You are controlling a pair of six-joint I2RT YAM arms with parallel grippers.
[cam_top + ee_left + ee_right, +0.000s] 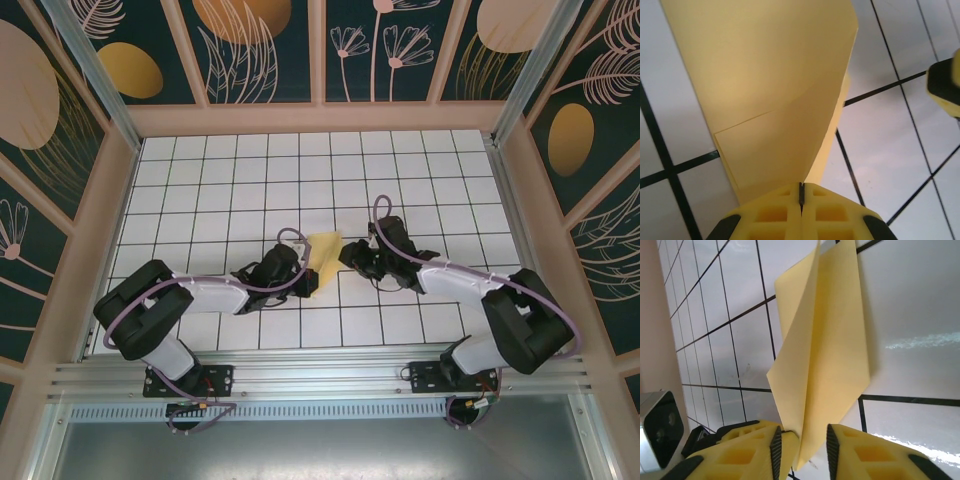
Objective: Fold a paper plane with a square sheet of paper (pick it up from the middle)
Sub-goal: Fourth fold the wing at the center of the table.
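On white tiled table (pixel 200 180): folded sheet of paper (pixel 323 258), long axis near-far, tapering nearward; pinched in shut left gripper (pixel 801 192); beside spread right gripper (pixel 804 440).

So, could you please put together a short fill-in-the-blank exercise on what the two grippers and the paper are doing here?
1. The folded sheet of paper is pale ___ in colour.
2. The left gripper is ___ on the sheet's edge.
3. The right gripper has its jaws slightly ___, with nothing in the gap.
4. The grid lines on the white table are ___.
Missing words: yellow; shut; apart; black.
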